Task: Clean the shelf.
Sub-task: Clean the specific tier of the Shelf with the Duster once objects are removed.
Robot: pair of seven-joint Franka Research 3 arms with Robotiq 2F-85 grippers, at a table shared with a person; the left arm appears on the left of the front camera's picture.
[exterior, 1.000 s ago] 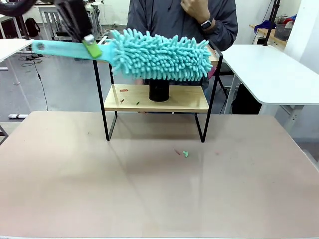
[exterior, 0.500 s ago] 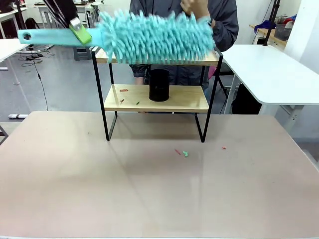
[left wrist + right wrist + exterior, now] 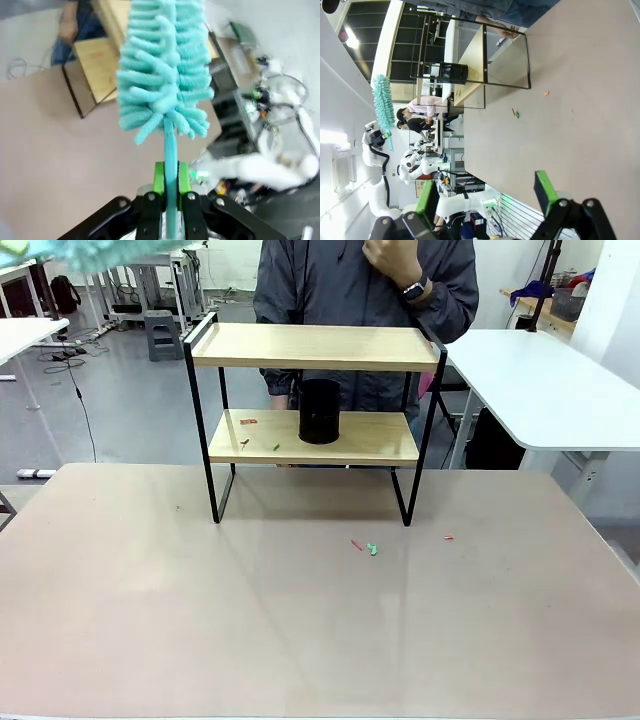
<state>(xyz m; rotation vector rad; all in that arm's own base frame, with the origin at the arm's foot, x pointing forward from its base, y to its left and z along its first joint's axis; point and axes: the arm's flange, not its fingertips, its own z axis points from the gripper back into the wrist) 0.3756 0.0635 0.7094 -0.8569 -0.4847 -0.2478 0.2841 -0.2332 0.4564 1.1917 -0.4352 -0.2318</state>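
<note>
A: Where is the shelf (image 3: 315, 345)?
B: It stands on the table (image 3: 300, 640). A black cup (image 3: 320, 411) sits on its lower board, a person (image 3: 365, 285) is behind it, and scraps (image 3: 371, 549) lie just in front.
A: And the grippers?
B: The left gripper (image 3: 171, 181) clamps the duster (image 3: 165, 75) handle, up beyond the shelf's left end. The right gripper (image 3: 486, 192) has its fingers wide and empty, well apart from the shelf.
</note>
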